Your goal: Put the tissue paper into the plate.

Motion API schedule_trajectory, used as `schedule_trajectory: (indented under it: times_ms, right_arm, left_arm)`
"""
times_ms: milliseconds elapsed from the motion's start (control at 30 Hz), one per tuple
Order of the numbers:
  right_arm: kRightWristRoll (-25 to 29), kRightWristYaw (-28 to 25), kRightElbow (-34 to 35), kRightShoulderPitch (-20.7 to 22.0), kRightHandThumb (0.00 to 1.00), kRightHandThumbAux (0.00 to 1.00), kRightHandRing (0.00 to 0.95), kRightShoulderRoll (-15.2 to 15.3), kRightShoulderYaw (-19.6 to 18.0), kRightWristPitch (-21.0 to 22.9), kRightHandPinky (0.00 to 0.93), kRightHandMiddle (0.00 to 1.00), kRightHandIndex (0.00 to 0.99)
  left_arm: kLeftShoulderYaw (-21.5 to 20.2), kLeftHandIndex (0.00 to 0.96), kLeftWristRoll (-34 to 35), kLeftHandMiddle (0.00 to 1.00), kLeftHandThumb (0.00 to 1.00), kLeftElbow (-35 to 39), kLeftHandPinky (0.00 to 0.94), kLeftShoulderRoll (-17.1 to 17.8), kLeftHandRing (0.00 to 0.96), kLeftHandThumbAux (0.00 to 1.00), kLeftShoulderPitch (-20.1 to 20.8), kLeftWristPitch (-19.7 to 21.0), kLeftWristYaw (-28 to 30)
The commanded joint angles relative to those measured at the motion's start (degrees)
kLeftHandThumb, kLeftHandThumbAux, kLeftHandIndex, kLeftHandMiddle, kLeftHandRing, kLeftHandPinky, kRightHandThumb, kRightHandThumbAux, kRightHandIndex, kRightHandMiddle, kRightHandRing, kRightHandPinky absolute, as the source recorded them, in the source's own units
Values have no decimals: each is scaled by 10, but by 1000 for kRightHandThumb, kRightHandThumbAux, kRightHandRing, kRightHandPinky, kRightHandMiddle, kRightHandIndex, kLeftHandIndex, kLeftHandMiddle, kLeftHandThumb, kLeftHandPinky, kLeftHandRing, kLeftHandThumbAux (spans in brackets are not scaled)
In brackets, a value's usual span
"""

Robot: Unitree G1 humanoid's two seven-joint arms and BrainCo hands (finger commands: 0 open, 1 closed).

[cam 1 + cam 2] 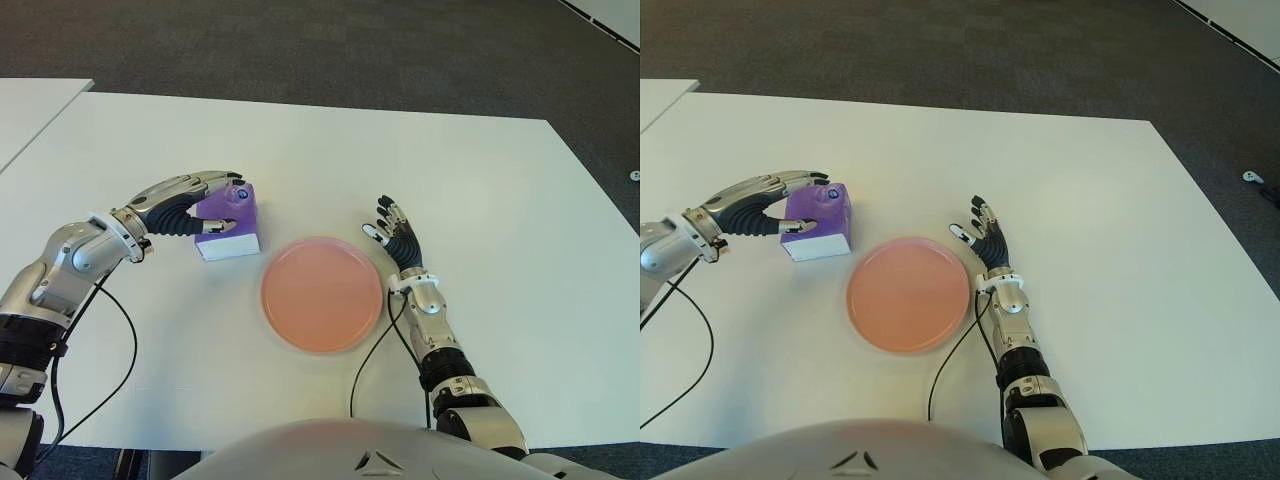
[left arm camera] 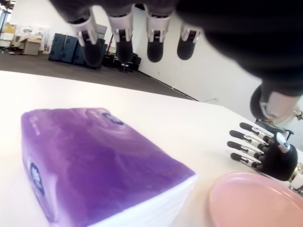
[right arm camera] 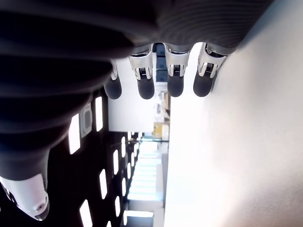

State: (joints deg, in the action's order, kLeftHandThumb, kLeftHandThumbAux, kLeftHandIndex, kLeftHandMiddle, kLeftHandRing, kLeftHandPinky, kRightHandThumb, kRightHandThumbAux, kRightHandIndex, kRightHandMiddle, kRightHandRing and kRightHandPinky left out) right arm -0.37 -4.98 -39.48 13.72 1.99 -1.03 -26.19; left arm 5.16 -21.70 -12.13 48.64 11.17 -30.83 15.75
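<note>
A purple tissue pack with a white side lies flat on the white table, just left of the round pink plate. My left hand reaches in from the left and arches over the pack. Its fingers are spread above the pack and the thumb stands off to the side, with a gap to the wrapper, so the hand is open. The pack lies outside the plate. My right hand shows just right of the plate, open and holding nothing.
A black cable runs from the right wrist along the table toward me, close to the plate's right rim. Another cable loops below my left forearm. A second white table edge shows at far left. Dark carpet lies beyond.
</note>
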Motion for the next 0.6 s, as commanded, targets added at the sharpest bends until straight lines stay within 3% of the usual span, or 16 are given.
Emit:
schedule_trajectory:
  times_ms: [33,233,600]
  right_arm:
    - [-3,-2,-49,-47,0,624,0,-1,2,40,0,1,0]
    - [-3,-2,-50,-46,0,619,0,0,2,42,0,3,0]
    - [-2,-4,-55,-43,0,616,0,4,0,42,0,0,0]
  left_arm:
    - [-1,0,-23,0,191,-18,0,-11,0,314,-1,8,-14]
    - [2,0,-42,0,185,-28,0,-16,0,305,2,7,-28]
    - [36,0,-162,0,150,-84,0,-20,0,303,33,-8,-128]
